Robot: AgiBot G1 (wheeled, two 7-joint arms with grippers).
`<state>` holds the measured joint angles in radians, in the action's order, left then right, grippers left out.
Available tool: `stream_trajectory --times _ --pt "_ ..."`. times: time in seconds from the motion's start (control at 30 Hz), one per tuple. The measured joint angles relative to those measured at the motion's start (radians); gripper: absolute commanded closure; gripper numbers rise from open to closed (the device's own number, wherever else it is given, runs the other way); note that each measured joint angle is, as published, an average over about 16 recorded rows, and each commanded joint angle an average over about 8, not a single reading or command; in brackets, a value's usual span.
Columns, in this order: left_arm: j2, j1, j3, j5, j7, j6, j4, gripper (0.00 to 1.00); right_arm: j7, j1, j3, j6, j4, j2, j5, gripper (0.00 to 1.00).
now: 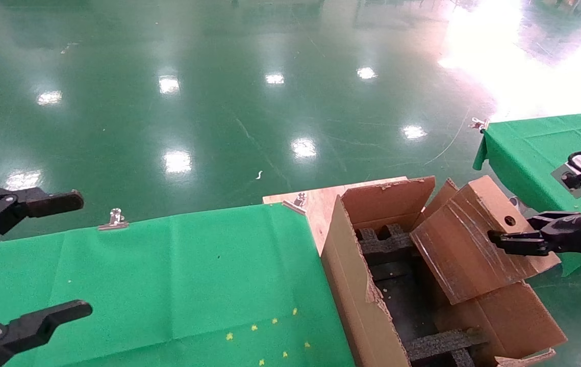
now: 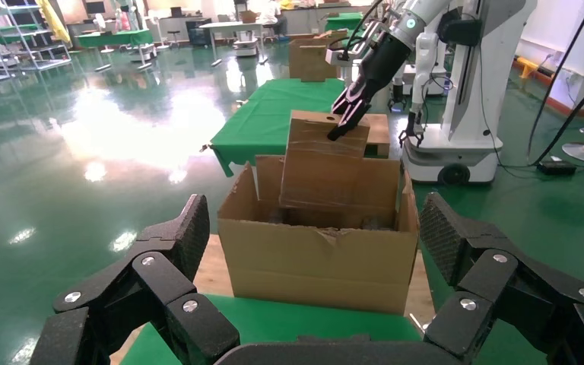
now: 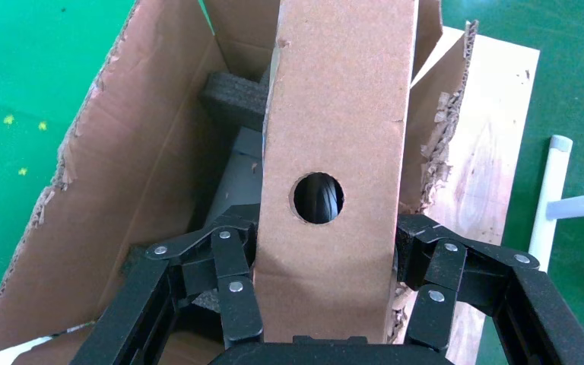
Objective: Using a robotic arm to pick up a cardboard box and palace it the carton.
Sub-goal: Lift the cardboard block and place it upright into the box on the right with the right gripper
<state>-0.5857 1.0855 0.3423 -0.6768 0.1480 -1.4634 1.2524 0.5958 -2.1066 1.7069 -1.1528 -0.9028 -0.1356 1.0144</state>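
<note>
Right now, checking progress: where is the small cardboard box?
Head view, right side: the cardboard box is tilted above the open carton, clamped by the right gripper.

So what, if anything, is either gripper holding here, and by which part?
The right gripper clamps the cardboard box across its narrow side with the round hole, over the carton. The left gripper is open and holds nothing.

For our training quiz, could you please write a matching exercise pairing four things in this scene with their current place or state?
Column A:
1. cardboard box
2. carton
3. left gripper
4. right gripper

Column B:
a. open, over the green cloth
b. shut on the cardboard box
c. held tilted above the carton
d. flaps open, black foam inside

Pairs: 1-c, 2-d, 3-a, 4-b
</note>
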Motion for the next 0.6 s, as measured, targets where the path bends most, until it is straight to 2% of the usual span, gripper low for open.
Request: stream_trajectory --times 0.27,0.6 --pt "0.000 0.000 0.000 0.000 0.000 0.000 0.000 0.00 0.076 0.030 0.022 0.055 0.006 -0.008 0.001 1.00" --pt "0.000 0.000 0.000 0.000 0.000 0.000 0.000 0.00 0.216 0.103 0.077 0.191 -0.036 -0.015 0.028 1.00"
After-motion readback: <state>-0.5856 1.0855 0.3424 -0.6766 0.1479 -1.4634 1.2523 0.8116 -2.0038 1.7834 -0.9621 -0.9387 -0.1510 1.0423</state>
